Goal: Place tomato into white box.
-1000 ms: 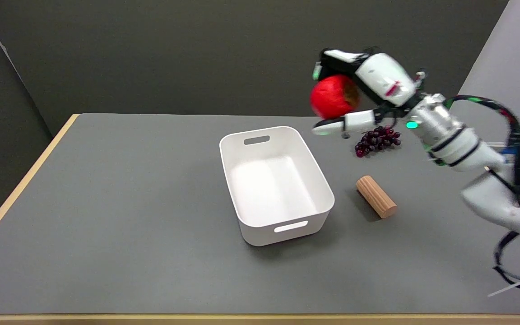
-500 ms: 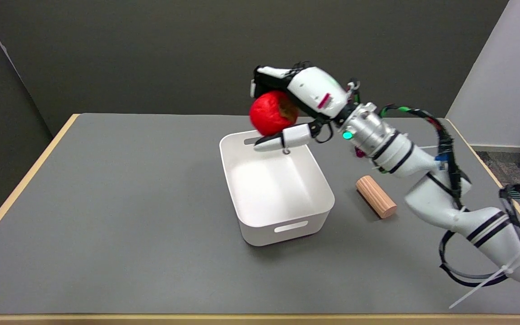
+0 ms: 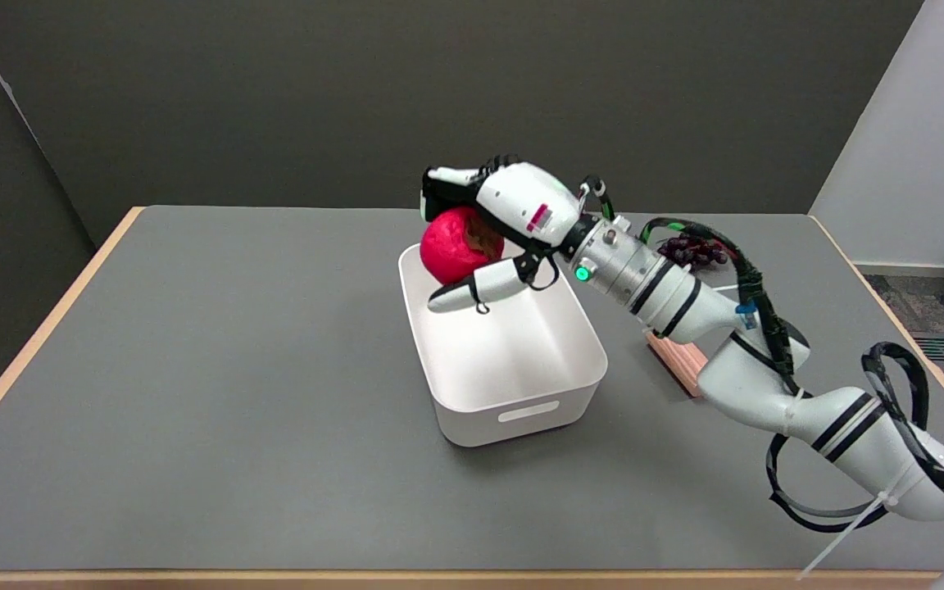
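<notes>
One grey tabletop (image 3: 218, 393) with a pale wooden edge carries everything here, and left of the hand it is plain grey surface. The right hand (image 3: 495, 221) hangs in the air above the far left corner of the white box (image 3: 521, 385), its white back turned upward and its wrist running off to the lower right into the white arm (image 3: 775, 385). It is clamped on the tomato (image 3: 457, 244): black fingers (image 3: 443, 182) curl over the top of the red fruit from the far side, while a white thumb reaches out underneath it, so the tomato sits wedged between them. The tomato is held clear of the box, above its far rim and not touching its floor; a brownish stem patch shows on the side facing the palm. Directly below and slightly to the right of the hand lies the open white box, a rounded rectangular bin with a slot handle in its near wall and nothing visible inside. Further right of the hand, under the forearm, a tan ribbed wooden cylinder (image 3: 677, 360) lies on the tabletop, mostly hidden by the arm. Behind the wrist, to the right of the hand, a bunch of dark purple grapes (image 3: 697, 250) rests on the tabletop, partly covered by a black cable.
</notes>
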